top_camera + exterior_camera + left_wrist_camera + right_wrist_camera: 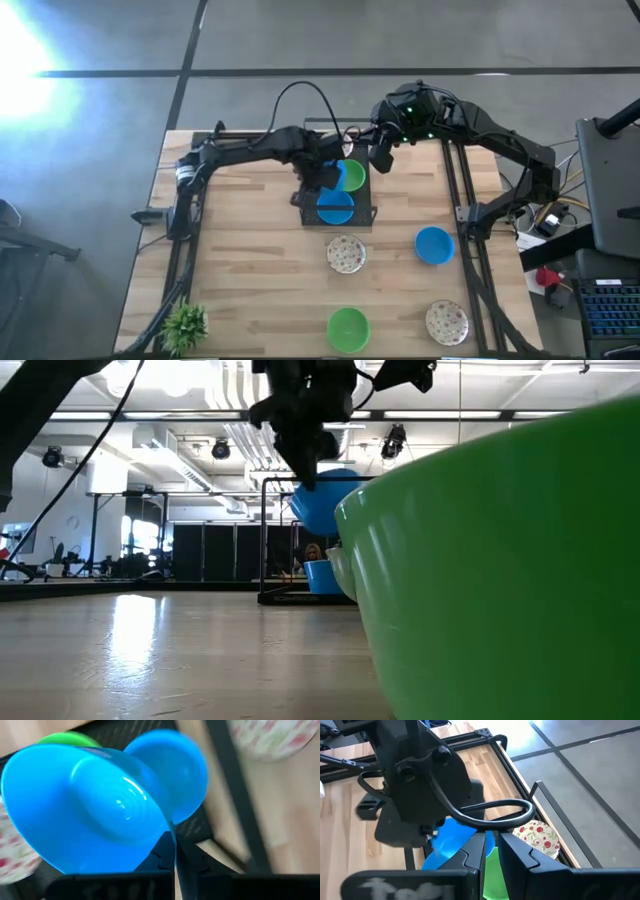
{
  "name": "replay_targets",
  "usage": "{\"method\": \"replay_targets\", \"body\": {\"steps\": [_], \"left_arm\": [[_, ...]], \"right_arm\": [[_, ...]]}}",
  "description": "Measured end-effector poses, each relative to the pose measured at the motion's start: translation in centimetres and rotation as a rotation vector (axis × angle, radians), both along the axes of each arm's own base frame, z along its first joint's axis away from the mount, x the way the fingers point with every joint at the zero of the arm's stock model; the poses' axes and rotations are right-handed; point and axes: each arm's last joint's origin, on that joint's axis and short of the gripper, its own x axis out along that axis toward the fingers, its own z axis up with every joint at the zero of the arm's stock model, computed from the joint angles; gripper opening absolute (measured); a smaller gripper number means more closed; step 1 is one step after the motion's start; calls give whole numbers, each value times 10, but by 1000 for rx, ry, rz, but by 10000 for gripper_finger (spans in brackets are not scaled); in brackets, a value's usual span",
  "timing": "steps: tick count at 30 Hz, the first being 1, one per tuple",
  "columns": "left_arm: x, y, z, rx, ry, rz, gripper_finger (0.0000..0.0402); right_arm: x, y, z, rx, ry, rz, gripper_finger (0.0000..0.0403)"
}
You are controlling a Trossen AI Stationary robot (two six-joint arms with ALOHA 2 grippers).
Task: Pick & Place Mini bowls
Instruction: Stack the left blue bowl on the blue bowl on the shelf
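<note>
My left gripper point(322, 180) hangs over the black tray point(365, 218), shut on a blue bowl point(336, 177) that is tilted in the air point(322, 500). Under it in the tray sit another blue bowl point(335, 208), a green bowl point(354, 173) and a floral bowl point(537, 837). My right gripper point(381, 160) is high above the tray's far right corner, with its fingers a narrow gap apart and nothing in them. On the table rest a floral bowl point(346, 254), a blue one point(434, 245), a green one point(348, 328) and another floral one point(447, 322). My left gripper pinches the blue bowl by its rim point(169, 831), coming from above and pointing down. One finger point(162, 855) seems to be on the inner side of the wall and the other on the outer. The bowl is lifted clear over the tray and tilted, its hollow turned sideways.
A small potted plant point(185, 325) stands at the table's near left corner. Black frame rails run along the table's left point(190, 250) and right point(470, 250) sides. In the low view the near green bowl point(500, 560) fills the foreground. Bare wood lies left of the tray.
</note>
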Motion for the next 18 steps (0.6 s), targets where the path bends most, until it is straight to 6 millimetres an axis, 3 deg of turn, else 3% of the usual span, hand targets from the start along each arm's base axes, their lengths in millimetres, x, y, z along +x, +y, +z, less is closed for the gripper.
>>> {"method": "replay_targets", "body": {"steps": [5,12,18], "left_arm": [[-5,4,2,145,61,-66,0],[-11,3,4,169,114,-61,0],[-28,-6,33,192,39,-51,0]], "right_arm": [[0,0,0,0,-4,4,47],[1,0,1,-9,-9,14,47],[1,2,1,-23,-3,110,47]]}}
